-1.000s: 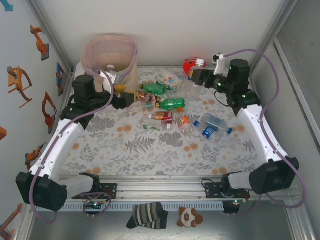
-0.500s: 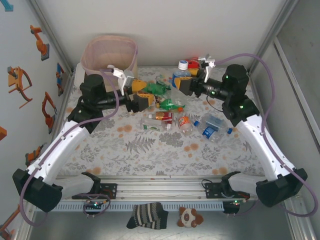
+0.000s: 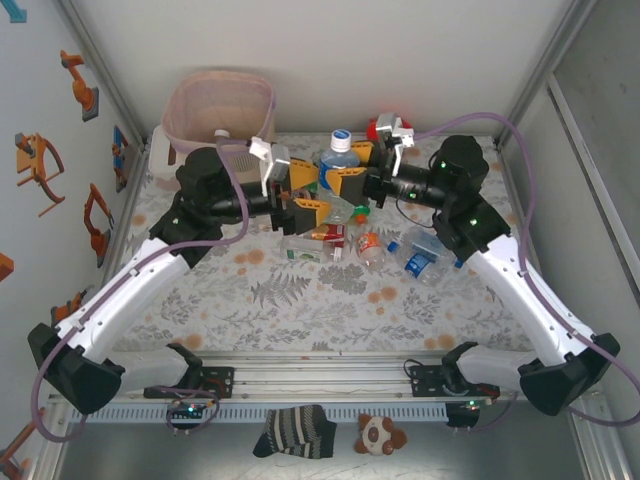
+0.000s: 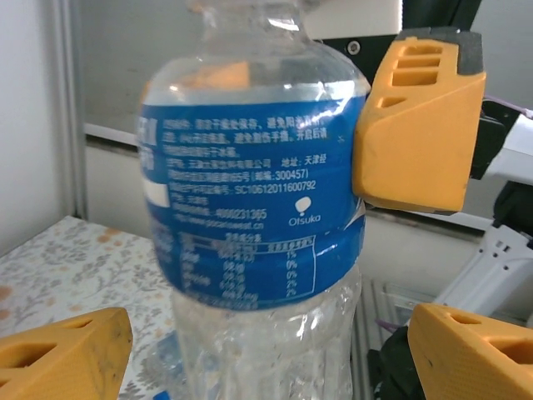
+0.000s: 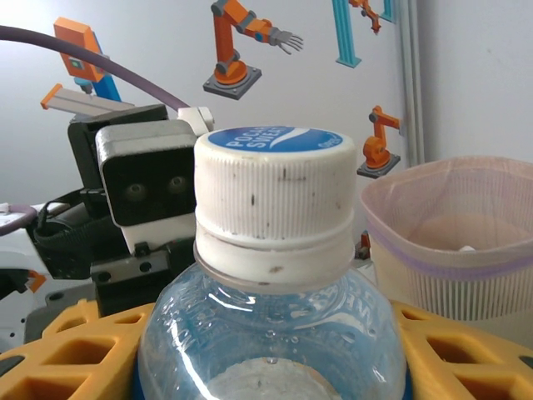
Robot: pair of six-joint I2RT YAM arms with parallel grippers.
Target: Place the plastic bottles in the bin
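My right claw [image 3: 352,168] is clamped on a blue-labelled bottle [image 3: 337,160], which it holds upright just ahead of my left claw [image 3: 306,192], whose jaws stand wide apart, with the bin [image 3: 190,115] beyond at far left.

The top camera looks down from high behind the near edge over the whole worktop [image 3: 300,290]. The left wrist camera sits very close to the blue-labelled bottle [image 4: 254,192], level with its label. The right wrist camera looks across the same bottle, just as near, toward the bin [image 5: 450,233].
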